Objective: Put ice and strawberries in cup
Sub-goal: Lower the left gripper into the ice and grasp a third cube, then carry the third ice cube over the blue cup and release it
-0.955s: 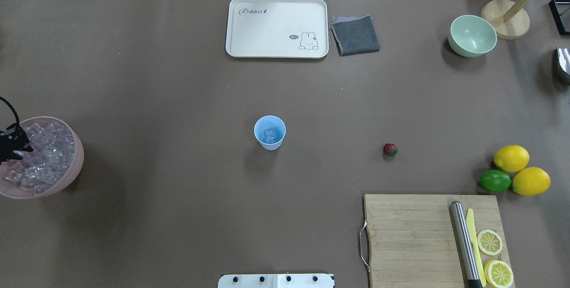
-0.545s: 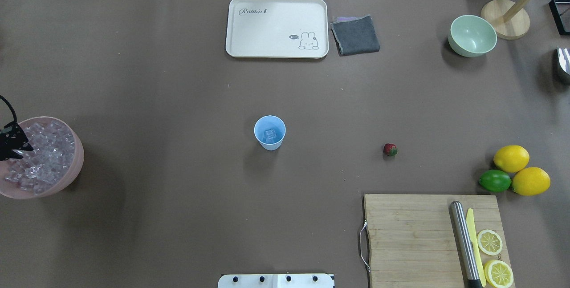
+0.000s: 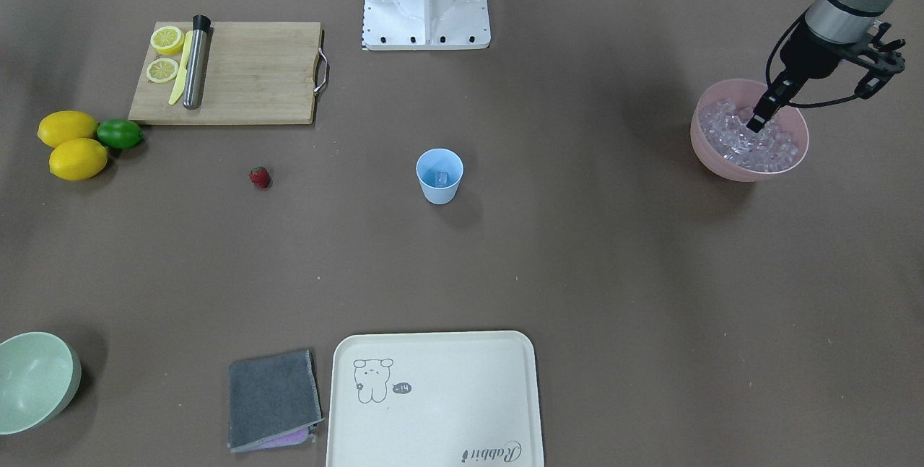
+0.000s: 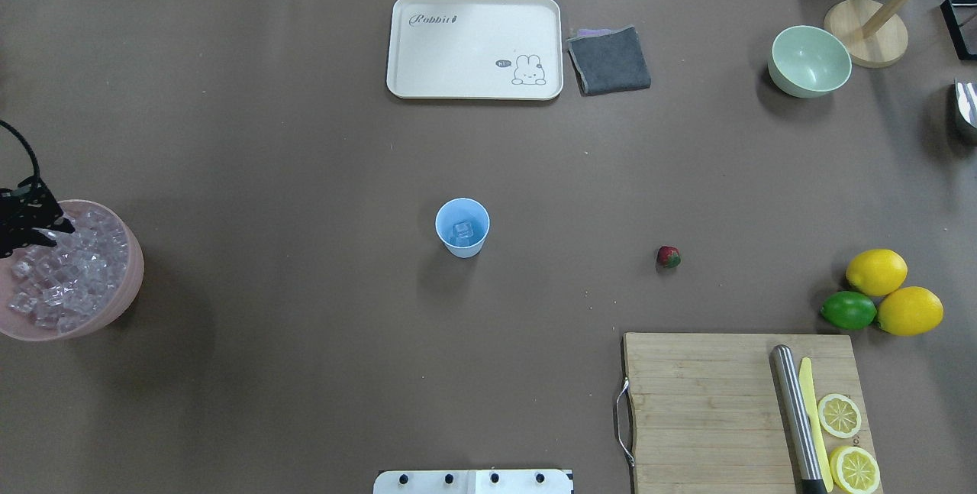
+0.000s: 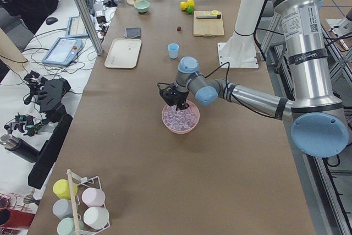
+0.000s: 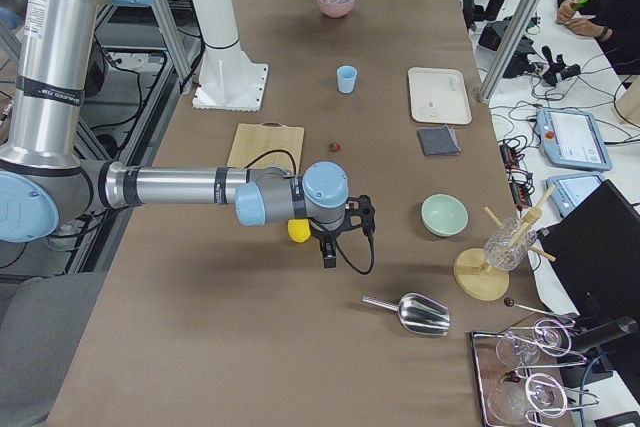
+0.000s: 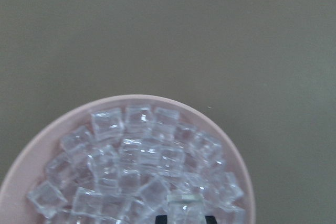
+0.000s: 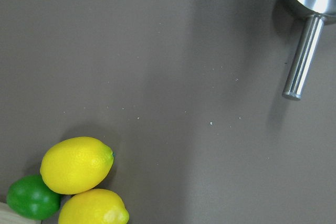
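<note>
At the right edge of the front-facing view the left gripper (image 3: 757, 123) rises out of the pink bowl (image 3: 724, 162) of ice (image 3: 766, 151), clamped on one ice cube (image 7: 185, 203) seen at the wrist view's bottom edge. The light blue cup (image 4: 462, 243) stands mid-frame in the overhead view with a cube inside, the strawberry (image 4: 669, 256) lying well to its right. The right gripper (image 6: 328, 257) hangs near the lemons (image 8: 76, 164); whether it is clenched I cannot tell.

Cream rabbit tray (image 4: 458, 51) sits at twelve o'clock on the worktop (image 4: 305, 173), grey cloth (image 4: 609, 60) just beside it; cutting board (image 4: 702, 402) at five.
</note>
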